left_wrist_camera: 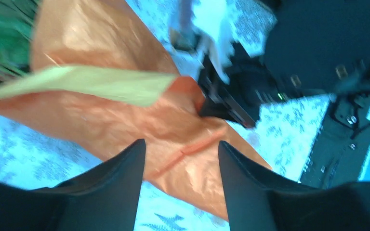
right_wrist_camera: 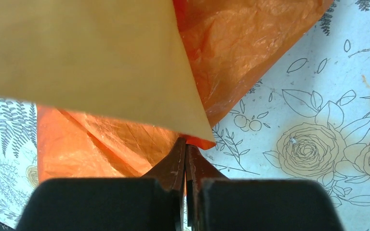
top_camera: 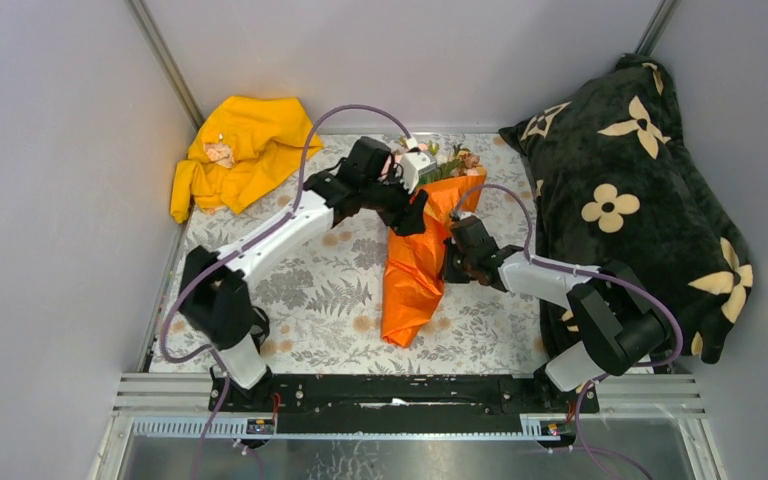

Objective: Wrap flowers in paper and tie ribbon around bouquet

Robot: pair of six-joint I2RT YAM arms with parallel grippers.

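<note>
Top external view.
- Paper: orange, creased, lying as a long wrapped bundle on the printed tablecloth, its narrow end toward the arm bases.
- Flowers: pink heads and green leaves stick out of the paper's far, wide end.
- Left gripper: at the paper's upper left edge, just short of the flowers. Finger state cannot be told from this angle.
- Right gripper: against the paper's right edge, about midway along it.
- Black pillow: right of the paper, a short way off.
- Yellow cloth: far left of the paper, in the corner.

Left wrist view (blurred).
- Left gripper: its two dark fingers are spread wide, with nothing between them; the paper is seen through the gap.
- A pale fold crosses the paper above the fingers.
- Green of the flowers shows at the paper's upper left.
- Right gripper: a dark shape touching the paper's right edge.

Right wrist view.
- Right gripper: fingers pressed together, tips pinching a corner of the paper.
- A pale sheet of the paper fills the upper left, close to the lens.
- Tablecloth shows to the paper's right and lower left.
</note>
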